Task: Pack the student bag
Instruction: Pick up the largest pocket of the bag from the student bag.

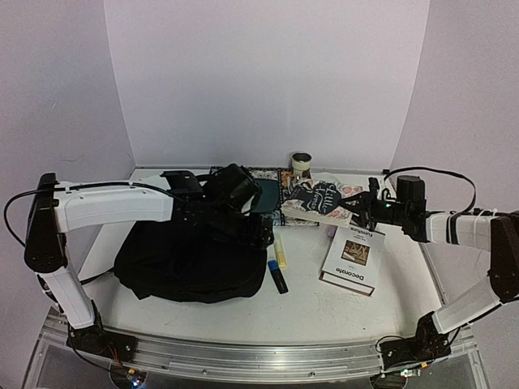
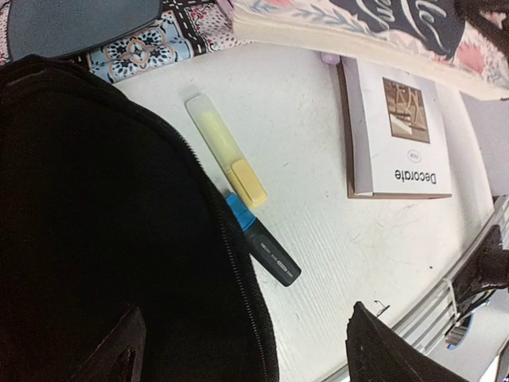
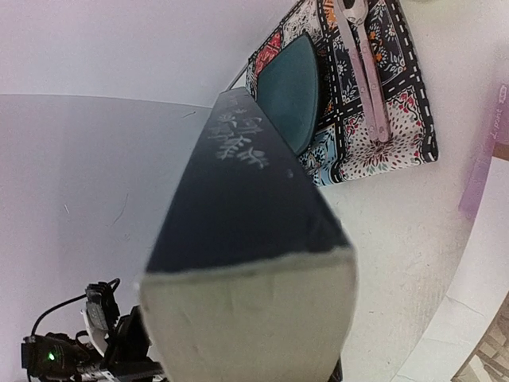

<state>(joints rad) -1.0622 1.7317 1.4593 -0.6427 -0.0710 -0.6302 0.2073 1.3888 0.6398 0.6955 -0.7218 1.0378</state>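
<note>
Packing looks barely begun: the student bag [image 1: 190, 263] lies on the tabletop [image 1: 324, 312] beneath my empty, wide-spread left fingers [image 2: 382, 354], my right fingers [image 1: 366, 203] clamp a book [image 1: 318, 203], and the highlighter [image 1: 279, 255], marker [image 1: 277, 280] and booklet [image 1: 353, 259] lie outside it.

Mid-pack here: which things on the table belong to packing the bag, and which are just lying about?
Job: student bag; dark-covered book in right pincer; Decorate book; yellow highlighter; blue-and-black marker.
Lying about, probably: patterned mat; small jar at the back.
</note>
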